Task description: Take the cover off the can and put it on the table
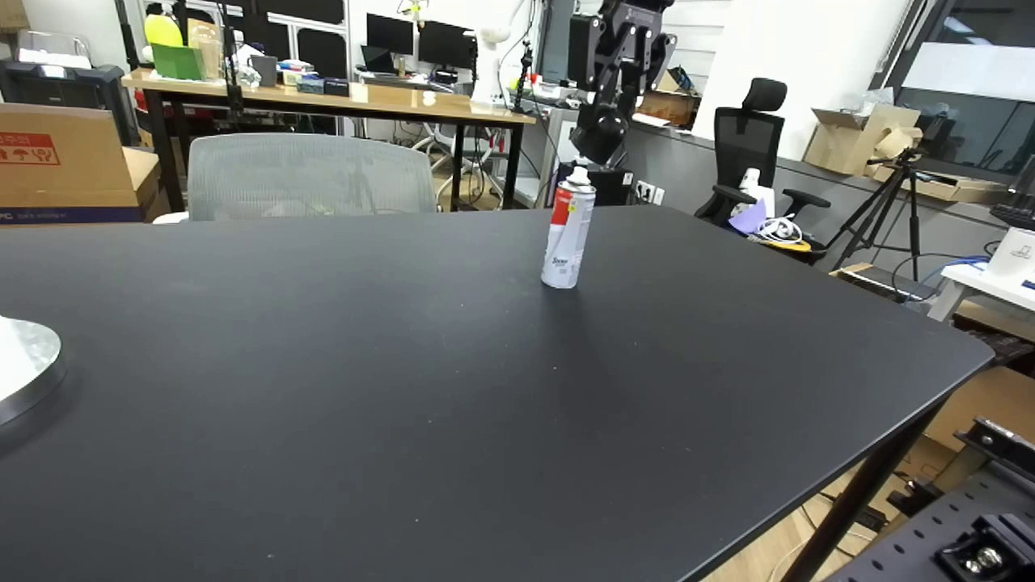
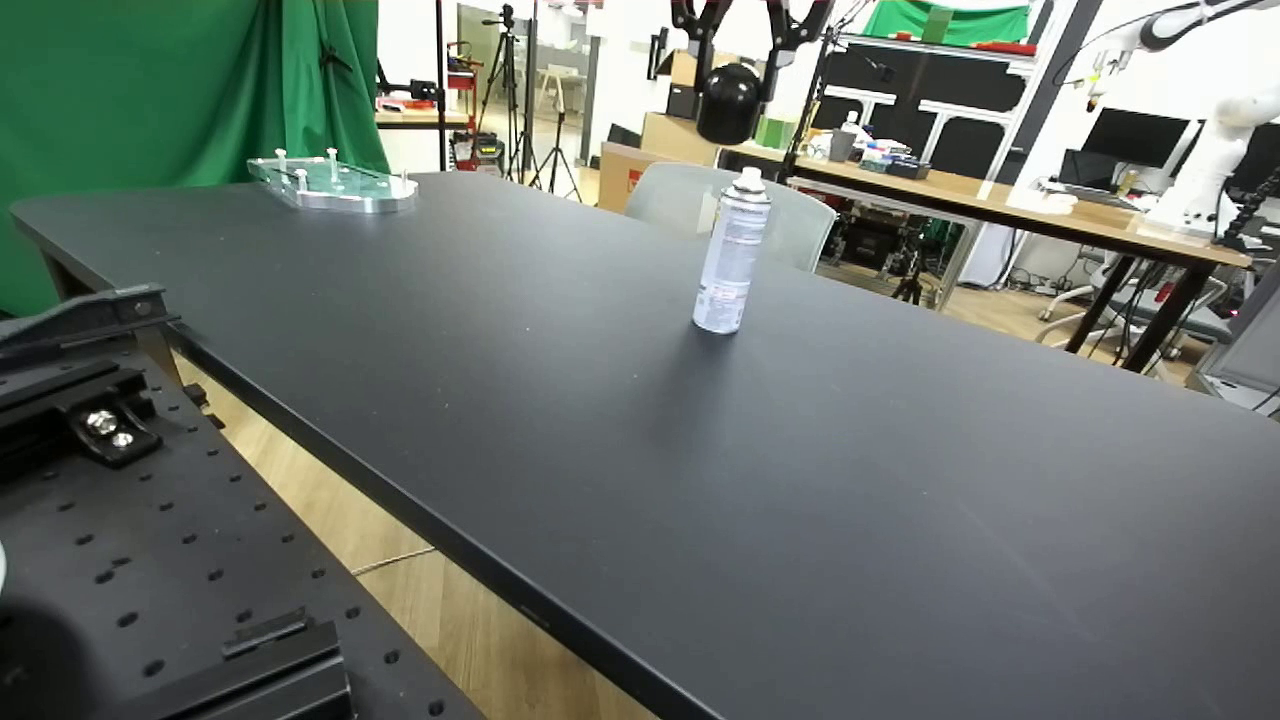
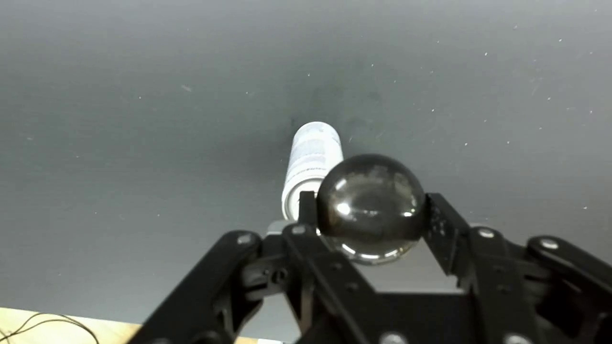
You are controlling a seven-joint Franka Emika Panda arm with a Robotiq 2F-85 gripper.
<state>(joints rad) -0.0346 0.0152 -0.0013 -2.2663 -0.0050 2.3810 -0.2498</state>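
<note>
Closest to the wrist cam is the gripper [image 3: 370,210], and it's got the glossy black cover [image 2: 730,105] squeezed between its two fingertips [image 3: 441,231]. From up there the cover and one finger block part of the top of the can [image 2: 733,260]. Some pale bit [image 3: 278,226] pokes out beside that finger, but I can't tell if it's the white nozzle [image 2: 750,180] or something else.

In both exterior views the can stands upright on the black table [image 1: 340,380] and the cover hangs above it, apart from the nozzle. Small print on the can is mostly too blurry to read. Top of the gripper gets chopped by the frame in both, too.

Other stuff: the mesh chair [image 1: 315,174] has its lower part hidden behind the table, and in an exterior view a whitish round thing [image 1: 28,364] is cut off at the left edge, so no clue what it is. Also in an exterior view, a perforated dark plate [image 2: 270,565] runs out of frame at the lower left.
</note>
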